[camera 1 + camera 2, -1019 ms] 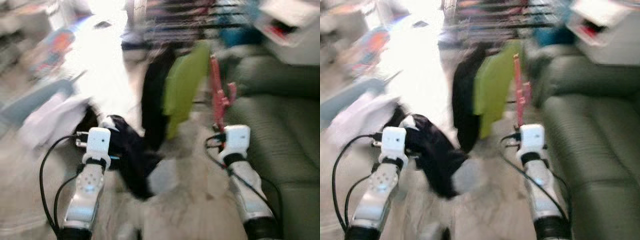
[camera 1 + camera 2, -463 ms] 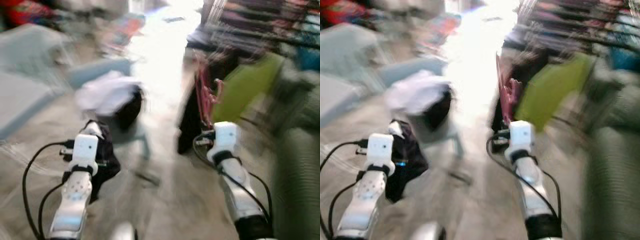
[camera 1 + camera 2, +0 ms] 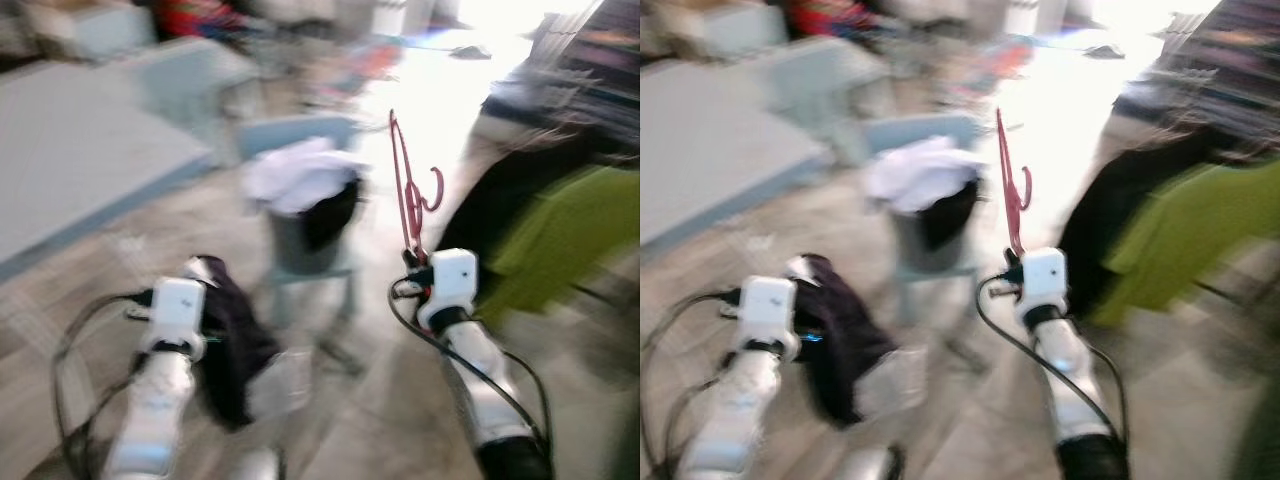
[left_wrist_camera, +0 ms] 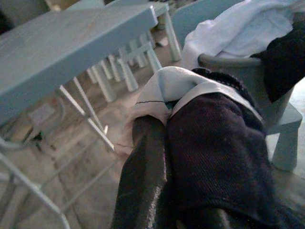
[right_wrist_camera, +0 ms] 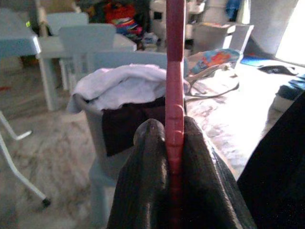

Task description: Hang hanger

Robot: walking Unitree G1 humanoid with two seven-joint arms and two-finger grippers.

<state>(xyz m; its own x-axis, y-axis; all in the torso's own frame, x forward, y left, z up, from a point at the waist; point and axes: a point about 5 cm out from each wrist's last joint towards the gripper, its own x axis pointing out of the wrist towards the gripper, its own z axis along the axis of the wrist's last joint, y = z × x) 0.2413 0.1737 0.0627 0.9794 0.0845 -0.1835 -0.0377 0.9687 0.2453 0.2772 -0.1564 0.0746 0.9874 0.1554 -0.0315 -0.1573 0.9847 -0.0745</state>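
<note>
A red plastic hanger [image 3: 405,190] stands upright, hook out to the side, pinched at its lower end by my right gripper [image 5: 173,128], whose black fingers [image 5: 147,152] are shut on it. My right gripper [image 3: 414,262] is held out in front of me at mid height. A dark garment [image 3: 235,335] with a white collar [image 4: 164,88] hangs from my left gripper [image 4: 166,136], which is shut on the cloth. One left finger is hidden under the fabric. The head views are blurred.
Ahead stands a grey laundry basket [image 3: 300,245] heaped with white cloth [image 3: 295,175] on a pale blue stool. A pale blue table [image 3: 80,140] and chairs lie to the left. A black garment [image 3: 500,205] and a green garment [image 3: 560,245] hang on the right.
The whole view has swung left: the hanging green and black garments slid to the right edge and the basket came to the centre. Both grippers keep their hold.
</note>
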